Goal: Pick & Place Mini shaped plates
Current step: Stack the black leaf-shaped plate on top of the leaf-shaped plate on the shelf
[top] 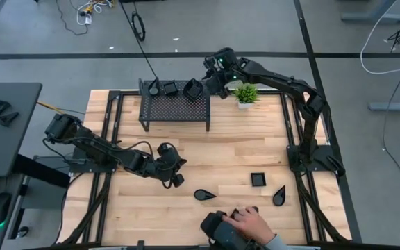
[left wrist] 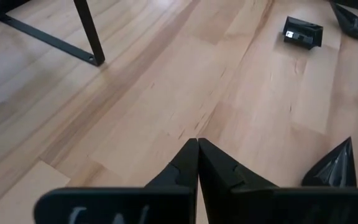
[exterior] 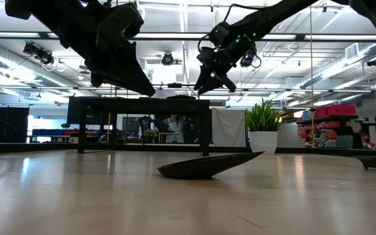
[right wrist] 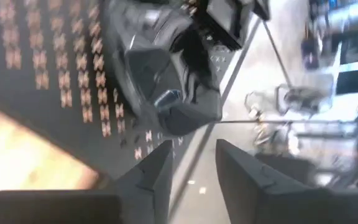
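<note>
Nearest the low camera lies a glossy black teardrop-shaped mini plate (exterior: pixel 204 166), flat on the pale wooden surface (exterior: pixel 77 196), its pointed tip aimed toward the small green potted plant in a white pot (exterior: pixel 263 127).

Seen from above, that teardrop plate (top: pixel 204 194) sits at about 6 o'clock from the surface's centre. A small glossy black square plate (top: pixel 257 180) lies toward 4 o'clock, and a second black teardrop plate (top: pixel 279 197) is just beyond it, nearer the right edge. At the very 6 o'clock edge a person's hand (top: pixel 252 223) rests over a cluster of dark plates (top: pixel 215 226) whose shapes are hard to tell.

A black mesh metal rack (top: pixel 174 109) stands at 11 o'clock, with three glossy black plates on its far edge: a dark one at its left (top: pixel 155 89), a square one in the middle (top: pixel 170 89), and a deeper wavy-rim one at its right corner (top: pixel 193 89).

The right pincer (top: pixel 211 83) hovers just beside that corner plate, at 12 o'clock. In the right wrist view its two dark fingers (right wrist: pixel 157 171) stand apart with nothing between them, the wavy-rim plate (right wrist: pixel 166 81) sitting free on the mesh just ahead.

The left pincer (top: pixel 174 178) is well above the bare wood at 8 o'clock, near the first teardrop plate. Its fingers (left wrist: pixel 185 165) are pressed together, holding nothing; the teardrop plate's tip (left wrist: pixel 334 168) shows just beside them, apart.
</note>
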`<act>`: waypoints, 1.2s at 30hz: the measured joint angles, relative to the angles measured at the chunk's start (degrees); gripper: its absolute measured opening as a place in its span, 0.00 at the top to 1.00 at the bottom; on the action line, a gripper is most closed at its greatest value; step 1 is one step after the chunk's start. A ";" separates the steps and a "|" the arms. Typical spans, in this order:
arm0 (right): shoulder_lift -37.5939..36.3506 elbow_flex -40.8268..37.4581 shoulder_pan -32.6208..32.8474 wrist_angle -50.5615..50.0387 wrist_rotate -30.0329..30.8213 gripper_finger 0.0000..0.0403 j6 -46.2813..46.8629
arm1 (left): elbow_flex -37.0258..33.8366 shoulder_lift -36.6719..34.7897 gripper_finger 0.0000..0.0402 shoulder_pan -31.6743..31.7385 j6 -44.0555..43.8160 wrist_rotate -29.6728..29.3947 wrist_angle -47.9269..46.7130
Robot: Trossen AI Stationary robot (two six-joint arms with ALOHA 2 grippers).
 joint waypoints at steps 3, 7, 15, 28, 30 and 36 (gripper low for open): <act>-0.02 0.00 0.58 0.11 1.59 0.73 9.48 | 0.00 0.00 0.96 0.00 0.00 -0.04 0.09; -0.02 0.00 1.66 1.14 2.02 0.78 22.76 | 0.00 0.00 0.96 0.00 -0.02 -0.33 0.46; 1.02 0.00 1.78 1.49 6.55 0.89 33.12 | 0.00 0.00 0.96 -0.05 -0.01 -0.28 4.01; 3.74 0.00 2.16 0.11 4.48 0.99 35.33 | 0.02 0.00 0.96 -0.07 -0.32 0.13 6.82; 3.93 -0.04 2.16 0.09 4.55 0.99 35.24 | 0.02 0.00 0.96 -0.07 -0.32 0.15 7.21; 1.63 -0.04 2.16 5.58 4.58 0.97 37.46 | 0.02 0.00 0.96 -0.39 -0.32 0.17 7.43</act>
